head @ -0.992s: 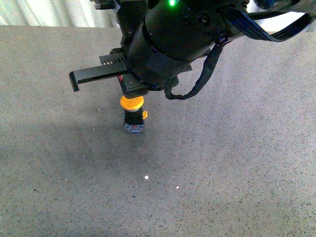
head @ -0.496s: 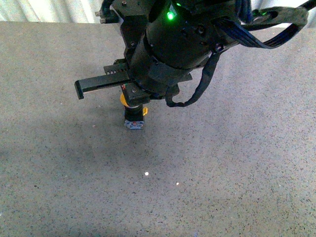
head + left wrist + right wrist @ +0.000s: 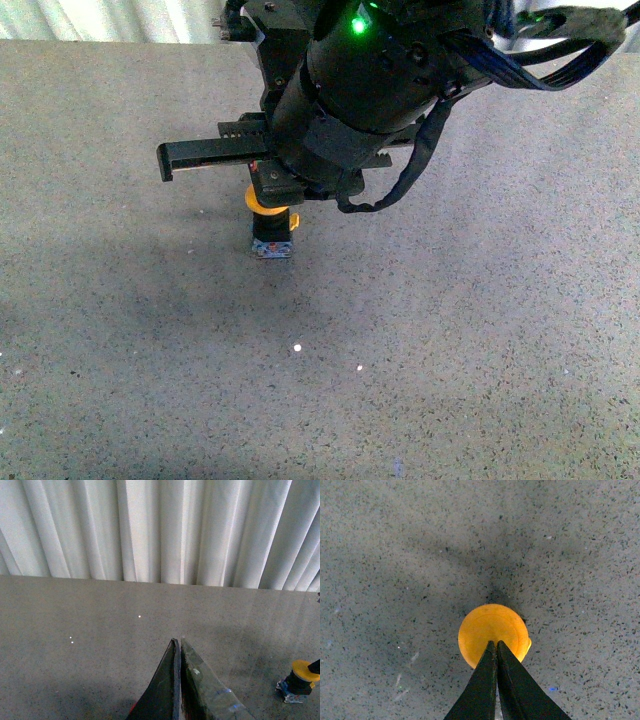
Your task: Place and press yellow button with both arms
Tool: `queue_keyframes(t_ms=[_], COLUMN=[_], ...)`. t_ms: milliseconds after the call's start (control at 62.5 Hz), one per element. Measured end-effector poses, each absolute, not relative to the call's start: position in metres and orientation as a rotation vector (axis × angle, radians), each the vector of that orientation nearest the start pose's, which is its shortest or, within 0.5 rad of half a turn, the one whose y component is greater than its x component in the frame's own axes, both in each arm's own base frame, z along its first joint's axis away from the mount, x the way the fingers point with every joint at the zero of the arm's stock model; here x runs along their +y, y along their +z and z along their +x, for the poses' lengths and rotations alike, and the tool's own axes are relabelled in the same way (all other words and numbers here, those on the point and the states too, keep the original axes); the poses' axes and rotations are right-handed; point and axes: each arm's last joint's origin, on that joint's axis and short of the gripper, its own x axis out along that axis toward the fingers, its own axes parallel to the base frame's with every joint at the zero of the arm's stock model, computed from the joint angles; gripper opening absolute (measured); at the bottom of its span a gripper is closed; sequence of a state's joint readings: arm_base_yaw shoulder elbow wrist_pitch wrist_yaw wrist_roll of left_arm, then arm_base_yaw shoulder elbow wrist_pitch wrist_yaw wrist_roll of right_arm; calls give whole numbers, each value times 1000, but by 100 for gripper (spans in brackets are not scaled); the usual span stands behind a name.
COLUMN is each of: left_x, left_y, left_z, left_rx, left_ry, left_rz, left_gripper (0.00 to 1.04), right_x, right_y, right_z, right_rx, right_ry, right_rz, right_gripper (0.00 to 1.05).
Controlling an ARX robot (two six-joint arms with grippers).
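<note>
Left side: the left fingers [image 3: 167,680] are pressed together with nothing between them. They sit low over the bench [image 3: 480,350], facing a pale curtain [image 3: 150,530]. From that wrist the button [image 3: 300,680] shows off to one side, well apart from the tips. The left arm itself is out of the front view.

Centre-left of the front view: the button stands free on the bench with nothing gripping it. Its long axis is vertical, with the yellow cap [image 3: 262,205] up and the bluish-grey base down. A small yellow side tab [image 3: 293,222] pointing to the picture's right. It is upright, with no lean that I can make out.

Above it and to the right: the right arm [image 3: 370,90] hangs over the button, green light on. The right fingers [image 3: 482,685] are closed to a single point, empty, and the tip lies over the middle of the cap. From the front, the underside of that arm meets the cap's top (whether it is touching or just above, I cannot tell).

Progress, as I judge it: the placing is done. The press is at or very near contact on the right side, and I cannot tell whether the cap is pushed down. The left arm has no share in a press at this moment, and that part looks left to do.
</note>
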State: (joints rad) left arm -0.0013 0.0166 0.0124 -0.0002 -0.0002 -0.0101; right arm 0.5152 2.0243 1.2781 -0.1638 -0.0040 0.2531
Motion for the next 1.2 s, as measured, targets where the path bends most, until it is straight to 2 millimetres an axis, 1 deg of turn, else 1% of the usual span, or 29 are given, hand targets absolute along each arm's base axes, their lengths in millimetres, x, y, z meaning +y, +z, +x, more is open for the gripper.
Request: queue_keyframes(t_ms=[128,192,352,368,384,464,512,544,576,608,640,656,688,704,720,768,832,976,1200], left_x=[0,0,0,0,0,0,0,0,0,0,0,0,0,0,0,0,0,0,0], left_y=[166,166,166,166,166,166,166,166,166,166,166,166,166,166,166,166,166,166,166], left_z=[98,98,98,98,98,98,98,98,98,98,98,98,98,98,98,98,98,98,98], left_rx=[4,4,4,4,4,4,4,4,4,4,4,4,4,4,4,4,4,4,4], left_ry=[-1,-1,-1,-1,-1,-1,-1,-1,-1,-2,-4,-4,-3,-3,-2,-1,-1,-2,-1], left_rz=[-10,-10,-10,-10,-10,-10,-10,-10,-10,-10,-10,-10,-10,-10,-10,-10,-10,-10,-10], left_gripper=[1,1,1,1,1,1,1,1,1,1,1,1,1,1,1,1,1,1,1], right_x=[202,198,181,178,177,162,155,148,146,142,135,133,121,119,112,96,80,56,33], right_y=[152,160,206,213,214,236,243,247,248,249,247,246,239,238,234,227,221,206,191], right_z=[362,360,346,342,341,324,316,307,305,303,298,296,287,286,280,269,253,226,196], right_rx=[881,839,673,649,643,553,525,506,481,372,233,204,109,101,68,23,1,5,7], right_ry=[378,372,391,394,394,403,411,412,387,308,189,164,76,64,41,11,4,3,10], right_rz=[35,44,77,76,76,78,73,73,59,33,14,12,17,18,19,20,22,8,4], right_gripper=[1,1,1,3,4,19,25,33,36,31,24,22,14,13,9,1,1,1,1])
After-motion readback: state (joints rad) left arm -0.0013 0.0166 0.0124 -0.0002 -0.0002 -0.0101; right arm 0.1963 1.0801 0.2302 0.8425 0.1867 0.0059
